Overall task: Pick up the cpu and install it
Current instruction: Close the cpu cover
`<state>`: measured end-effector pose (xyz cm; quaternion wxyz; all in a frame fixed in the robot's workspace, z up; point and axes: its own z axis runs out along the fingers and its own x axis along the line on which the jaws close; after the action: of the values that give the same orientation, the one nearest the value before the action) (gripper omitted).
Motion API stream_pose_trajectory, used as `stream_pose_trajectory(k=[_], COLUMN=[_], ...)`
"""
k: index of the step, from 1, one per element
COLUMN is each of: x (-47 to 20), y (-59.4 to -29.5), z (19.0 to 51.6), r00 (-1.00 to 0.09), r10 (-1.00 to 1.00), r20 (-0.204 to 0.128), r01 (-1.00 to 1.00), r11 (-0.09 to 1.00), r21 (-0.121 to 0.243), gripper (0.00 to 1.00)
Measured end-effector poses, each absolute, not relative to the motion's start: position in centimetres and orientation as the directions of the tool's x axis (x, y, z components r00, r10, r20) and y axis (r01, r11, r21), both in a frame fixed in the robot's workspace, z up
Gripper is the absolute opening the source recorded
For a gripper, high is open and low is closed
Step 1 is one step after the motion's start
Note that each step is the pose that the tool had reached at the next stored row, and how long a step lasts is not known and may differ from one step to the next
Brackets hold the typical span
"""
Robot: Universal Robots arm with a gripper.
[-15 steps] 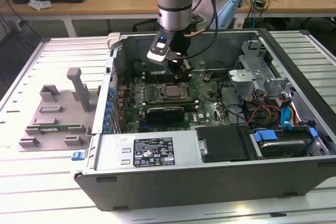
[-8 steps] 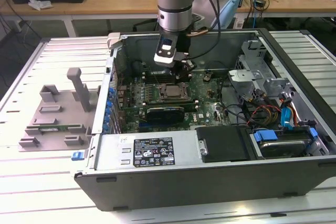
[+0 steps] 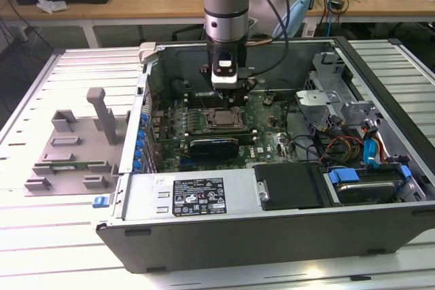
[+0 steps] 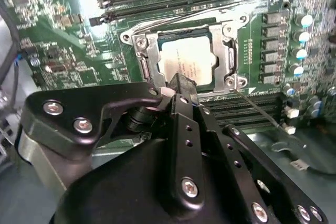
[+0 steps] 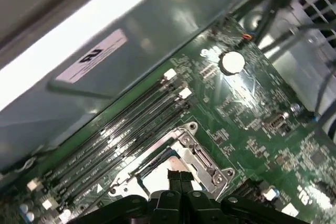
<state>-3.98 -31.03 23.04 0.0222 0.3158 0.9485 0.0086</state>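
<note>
Seeing the cpu (image 4: 185, 62) seated in its socket (image 4: 230, 56), we judged why the tool (image 4: 181, 84) hung above it closed and empty.

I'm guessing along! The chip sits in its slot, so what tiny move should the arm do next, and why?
Probably lift straight up: the chip already lies flat in the socket, and the gripper hangs close above its edge, holding nothing.
</note>
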Motion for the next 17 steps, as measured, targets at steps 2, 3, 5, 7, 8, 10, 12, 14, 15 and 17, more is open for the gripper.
stream_pose_trajectory(k=[2,3,5,7,8,10,12,14,15,17], x=[-3.98,-3.98,-3.98,-3.98,-3.98,-3.98,-3.98,-3.98,-3.98,-3.98], y=[-31.03,-31.03,-31.03,-31.03,-31.03,-31.03,-31.03,-31.03,-31.03,-31.03], z=[22.99,22.95,22.91,22.88,22.86,22.81,22.77,22.7,22.67,22.54], r00=[-0.833,-0.855,-0.876,-0.898,-0.907,-0.93,-0.946,-0.976,-0.986,-0.999], r10=[0.552,0.517,0.48,0.438,0.42,0.365,0.323,0.215,0.168,0.042], r20=[-0.037,-0.037,-0.038,-0.038,-0.038,-0.037,-0.036,-0.031,-0.023,-0.021], r01=[0.551,0.516,0.48,0.437,0.419,0.364,0.322,0.215,0.169,0.043], r11=[0.834,0.856,0.877,0.899,0.908,0.931,0.947,0.977,0.985,0.998], r21=[0.029,0.028,0.025,0.022,0.021,0.017,0.013,-0.007,-0.032,-0.037], gripper=[0.11,0.11,0.11,0.11,0.11,0.11,0.11,0.11,0.11,0.11])
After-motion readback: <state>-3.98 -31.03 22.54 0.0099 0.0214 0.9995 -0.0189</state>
